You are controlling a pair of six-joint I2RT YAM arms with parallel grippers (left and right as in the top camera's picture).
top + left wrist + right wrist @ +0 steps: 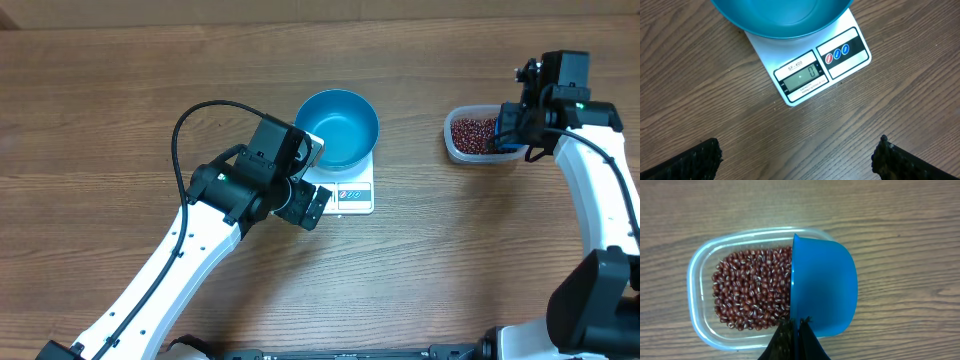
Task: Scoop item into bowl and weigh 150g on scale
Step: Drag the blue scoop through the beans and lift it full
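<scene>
Right gripper (791,332) is clamping the blue scoop (825,290) over the tub (694,275) of beans (752,292); left gripper (797,160) is hovering open near the scale (800,75) and bowl (780,15).

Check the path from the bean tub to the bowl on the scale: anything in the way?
Nothing visible. The table between the tub and the bowl is bare wood. The left gripper, open, hangs on the bowl's other side, by the scale. The right gripper holds the scoop over the beans.
</scene>
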